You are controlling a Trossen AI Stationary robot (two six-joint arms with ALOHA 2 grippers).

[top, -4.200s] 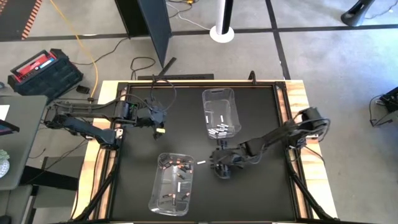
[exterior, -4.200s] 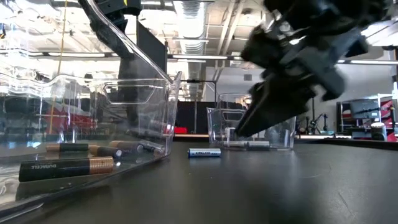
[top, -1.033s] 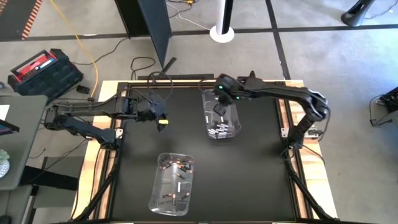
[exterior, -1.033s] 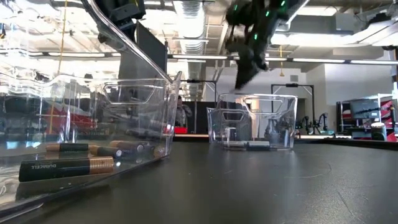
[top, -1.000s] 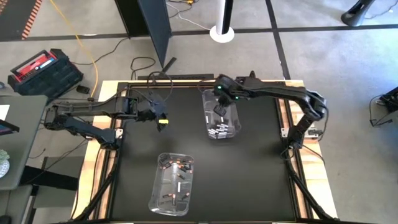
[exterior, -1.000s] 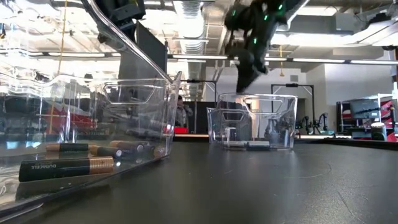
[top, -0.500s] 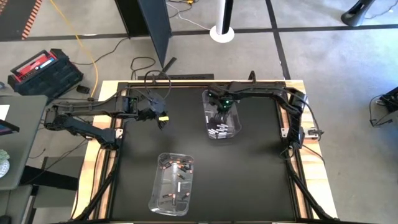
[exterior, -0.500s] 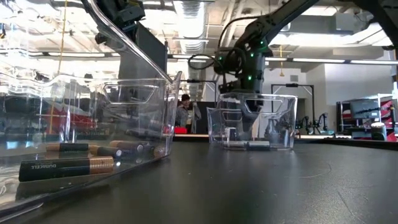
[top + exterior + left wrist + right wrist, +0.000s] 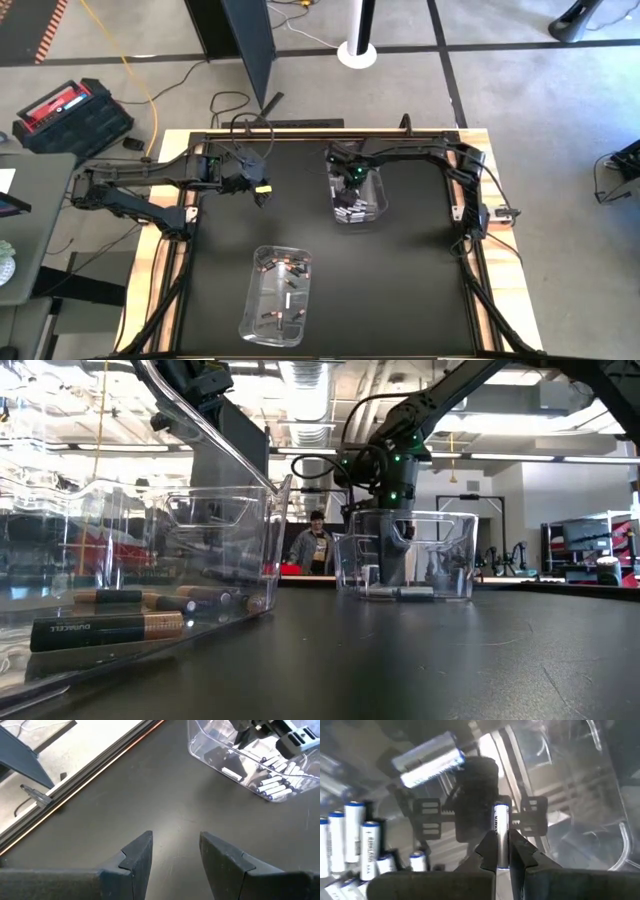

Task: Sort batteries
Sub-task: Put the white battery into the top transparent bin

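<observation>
A clear bin (image 9: 356, 185) at the far middle of the black mat holds several white batteries (image 9: 355, 840). My right gripper (image 9: 502, 847) reaches down into this bin (image 9: 405, 555), shut on one white battery (image 9: 501, 827). A second clear bin (image 9: 280, 295) at the near middle holds dark batteries with copper ends (image 9: 110, 628), lying on its floor. My left gripper (image 9: 175, 850) hangs open above the bare mat at the far left (image 9: 262, 193), with nothing between its fingers. My right gripper pinches the white battery between its two fingertips (image 9: 490, 847), by the end nearer the wrist (image 9: 501, 855). The fingers come from above, pointing down into the bin, and the battery lies along them. Its free end (image 9: 501, 812) sticks out past the fingertips toward the bin's floor.
Both bins stand on the black mat (image 9: 400, 280), which has a wooden frame (image 9: 478, 150) around it. Bare mat lies between the bins and to their right. Beyond the table, a person (image 9: 315, 545) shows in the low view.
My right gripper has come down from above the far bin's rim into the bin, still shut on the white battery, and its arm arches high above the table.
</observation>
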